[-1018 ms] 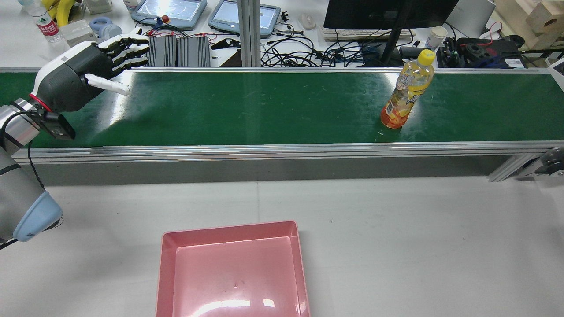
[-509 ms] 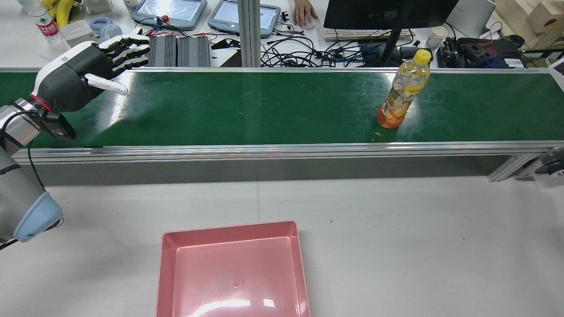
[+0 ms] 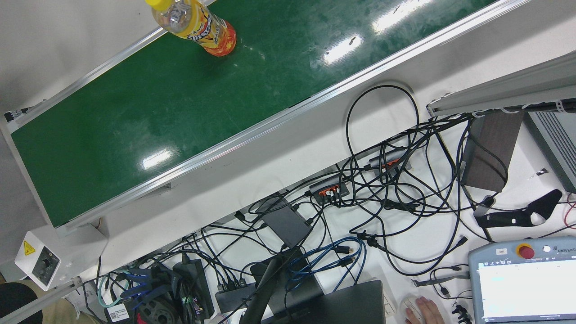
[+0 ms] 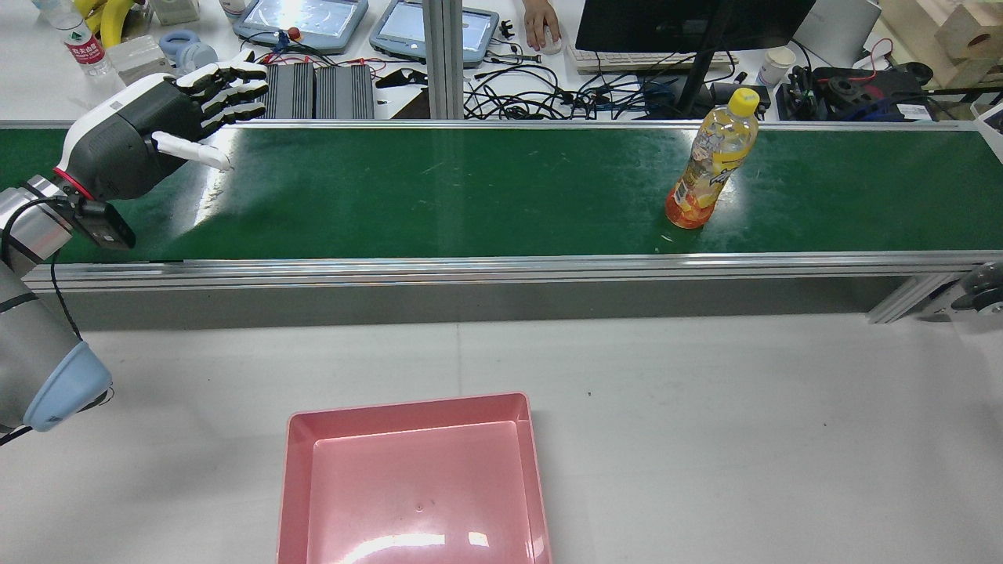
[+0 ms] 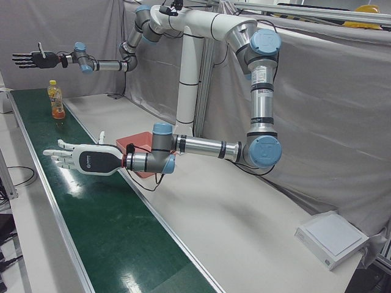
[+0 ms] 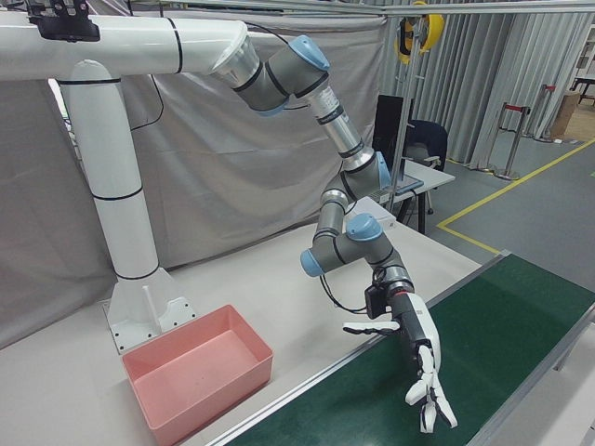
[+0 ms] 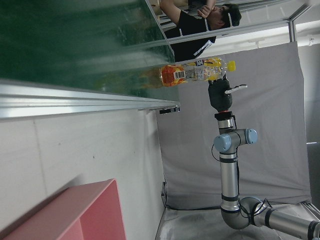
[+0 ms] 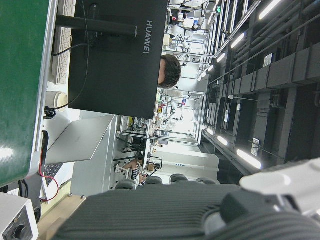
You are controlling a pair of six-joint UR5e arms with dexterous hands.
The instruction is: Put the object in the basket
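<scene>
Task not yet begun: the bottle [image 4: 711,160] stands upright on the green conveyor belt [image 4: 470,188] near its right end, untouched. The left hand [image 4: 149,129] hovers at the belt's left end, fingers [image 4: 227,86] apart, empty. The right hand [image 5: 36,59], likewise spread, hangs to the right of the bottle. The pink basket [image 4: 413,407] on the bench holds nothing

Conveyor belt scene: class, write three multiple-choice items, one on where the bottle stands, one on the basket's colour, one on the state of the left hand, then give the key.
1. Where does the bottle stand?
A. on the green belt
B. in the basket
C. on the white table

2. What colour is the basket?
A. blue
B. pink
C. yellow

3. How is the left hand?
A. shut on the bottle
B. closed in a fist
C. open, holding nothing

Key: 1 A, the bottle is upright on the belt; 2 B, its walls are pink; 3 C, the fingers are spread over the belt's end.
</scene>
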